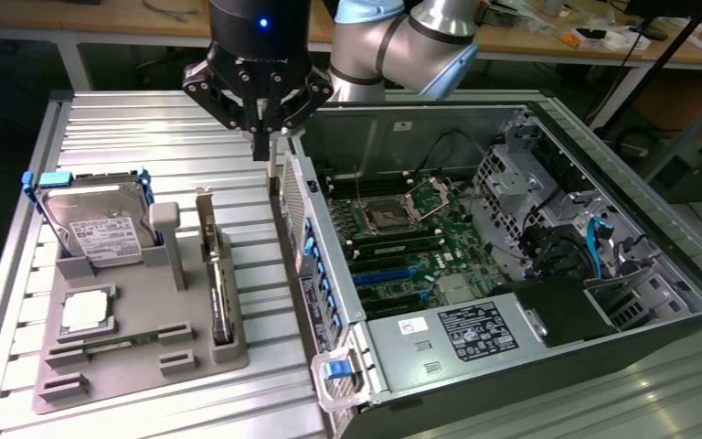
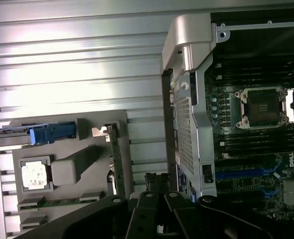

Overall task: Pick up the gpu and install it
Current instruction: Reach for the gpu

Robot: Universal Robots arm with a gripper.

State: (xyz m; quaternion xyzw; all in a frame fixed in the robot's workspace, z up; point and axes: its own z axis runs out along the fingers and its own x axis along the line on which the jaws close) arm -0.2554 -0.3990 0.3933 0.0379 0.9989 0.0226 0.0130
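The gpu (image 1: 216, 279) stands on its long edge in a slot of the grey holder tray (image 1: 193, 361), its silver bracket end toward the back. In the wrist view the gpu (image 2: 112, 162) appears edge-on beside the tray's grey post. My gripper (image 1: 262, 144) hangs above the slatted table, behind the gpu's far end and close to the case's rear corner. Its fingers are shut with nothing between them. The gripper (image 2: 157, 185) also appears as dark fingers in the wrist view. The open computer case (image 1: 643, 229) lies at the exterior view's right, with the blue expansion slots (image 1: 382, 272) on its motherboard.
A hard drive (image 1: 98, 229) with a white label and blue bracket stands at the tray's back. A processor chip (image 1: 87, 312) and a slim memory stick (image 1: 117, 346) lie in the tray. The case's rear wall (image 1: 314, 265) rises between tray and motherboard.
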